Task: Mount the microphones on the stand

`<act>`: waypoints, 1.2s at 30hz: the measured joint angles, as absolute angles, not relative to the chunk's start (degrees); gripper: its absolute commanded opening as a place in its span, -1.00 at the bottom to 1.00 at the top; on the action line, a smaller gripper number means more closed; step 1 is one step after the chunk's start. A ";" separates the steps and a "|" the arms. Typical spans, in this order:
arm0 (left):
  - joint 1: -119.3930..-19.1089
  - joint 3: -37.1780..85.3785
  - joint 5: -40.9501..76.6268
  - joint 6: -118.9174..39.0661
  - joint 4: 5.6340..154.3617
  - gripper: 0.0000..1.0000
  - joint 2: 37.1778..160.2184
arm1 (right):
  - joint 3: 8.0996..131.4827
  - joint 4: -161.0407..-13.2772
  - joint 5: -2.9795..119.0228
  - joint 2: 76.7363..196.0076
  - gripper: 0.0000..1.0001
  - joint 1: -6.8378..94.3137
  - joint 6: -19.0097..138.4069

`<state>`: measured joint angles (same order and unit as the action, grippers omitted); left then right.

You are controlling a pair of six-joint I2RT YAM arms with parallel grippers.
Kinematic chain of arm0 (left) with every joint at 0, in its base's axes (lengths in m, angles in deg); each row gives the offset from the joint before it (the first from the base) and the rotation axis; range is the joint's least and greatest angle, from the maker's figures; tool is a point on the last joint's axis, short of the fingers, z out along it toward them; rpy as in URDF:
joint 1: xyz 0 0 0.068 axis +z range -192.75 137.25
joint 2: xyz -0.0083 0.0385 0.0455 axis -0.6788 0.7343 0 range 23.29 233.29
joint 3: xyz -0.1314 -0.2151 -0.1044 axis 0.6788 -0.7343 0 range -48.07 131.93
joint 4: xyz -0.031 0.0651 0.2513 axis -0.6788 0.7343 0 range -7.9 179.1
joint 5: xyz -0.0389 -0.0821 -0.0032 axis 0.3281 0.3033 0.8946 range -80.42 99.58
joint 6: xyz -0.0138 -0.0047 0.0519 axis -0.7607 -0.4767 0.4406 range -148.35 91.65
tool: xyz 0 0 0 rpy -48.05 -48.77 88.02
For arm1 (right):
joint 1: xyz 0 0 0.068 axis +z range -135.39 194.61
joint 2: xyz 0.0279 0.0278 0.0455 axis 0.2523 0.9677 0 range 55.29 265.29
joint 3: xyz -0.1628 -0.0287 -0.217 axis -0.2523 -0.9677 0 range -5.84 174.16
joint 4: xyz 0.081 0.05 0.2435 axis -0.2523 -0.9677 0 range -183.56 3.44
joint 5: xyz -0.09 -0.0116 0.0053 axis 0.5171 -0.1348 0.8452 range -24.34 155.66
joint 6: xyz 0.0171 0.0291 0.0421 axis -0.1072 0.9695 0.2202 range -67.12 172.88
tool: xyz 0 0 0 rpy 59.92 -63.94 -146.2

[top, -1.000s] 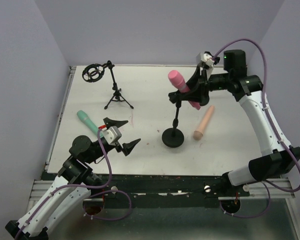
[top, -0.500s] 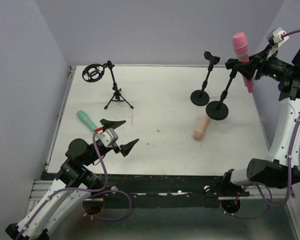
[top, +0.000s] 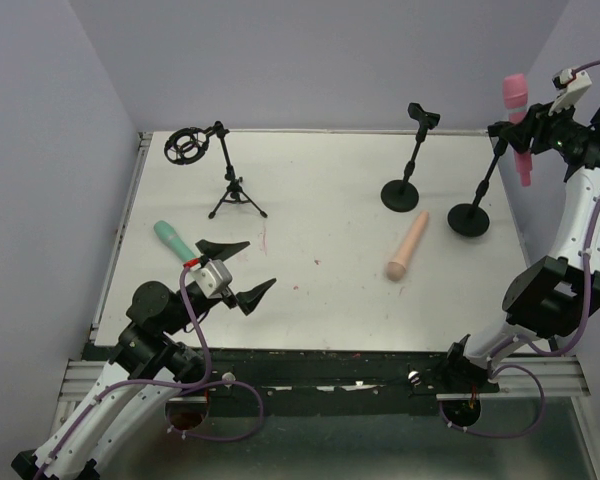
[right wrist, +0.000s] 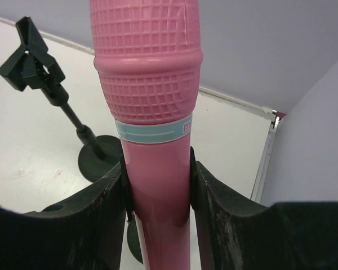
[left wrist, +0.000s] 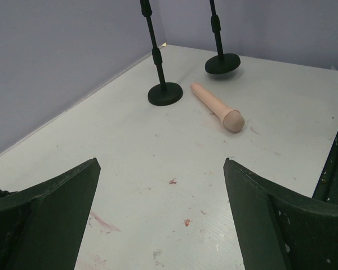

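My right gripper is shut on the bright pink microphone, held upright at the far right; in the right wrist view my gripper clamps its body with a thin black clip around it. That clip tops a round-base stand. The peach-beige microphone lies flat on the table and also shows in the left wrist view. The teal microphone lies at the left. My left gripper is open and empty beside it.
A second round-base stand with an empty clip stands at the back, also in the right wrist view. A tripod stand with a ring mount stands back left. Purple walls close three sides of the white table.
My right arm has carried the pink microphone and its round-base stand from mid-table to the far right edge. The left arm has barely moved.
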<state>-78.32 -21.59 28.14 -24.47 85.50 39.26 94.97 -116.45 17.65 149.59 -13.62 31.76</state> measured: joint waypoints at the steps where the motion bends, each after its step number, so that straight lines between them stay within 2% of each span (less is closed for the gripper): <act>1: -78.32 -21.59 28.17 -24.47 85.59 0.97 39.28 | 93.92 -114.62 17.96 149.57 -0.13 -13.62 32.02; 7: -78.32 -21.59 28.14 -24.47 85.89 0.98 39.28 | 86.95 -105.70 18.40 149.57 -0.01 -13.57 32.52; 13: -78.32 -21.59 28.14 -24.47 86.22 0.97 39.30 | 81.68 -99.91 15.60 147.32 0.61 -13.57 31.91; 15: -78.32 -21.59 28.14 -24.47 86.27 0.97 39.30 | 79.80 -99.54 14.83 146.03 0.73 -13.57 31.74; 19: -78.32 -21.59 28.17 -24.49 86.31 0.97 39.30 | 76.96 -99.38 13.92 143.32 0.85 -13.57 31.69; 20: -78.32 -21.59 28.17 -24.49 86.33 0.97 39.30 | 76.35 -99.32 13.87 142.64 0.96 -13.60 31.85; 36: -78.32 -22.55 28.17 -25.65 87.80 0.97 35.83 | 73.88 -93.79 17.17 137.53 0.99 -20.00 45.40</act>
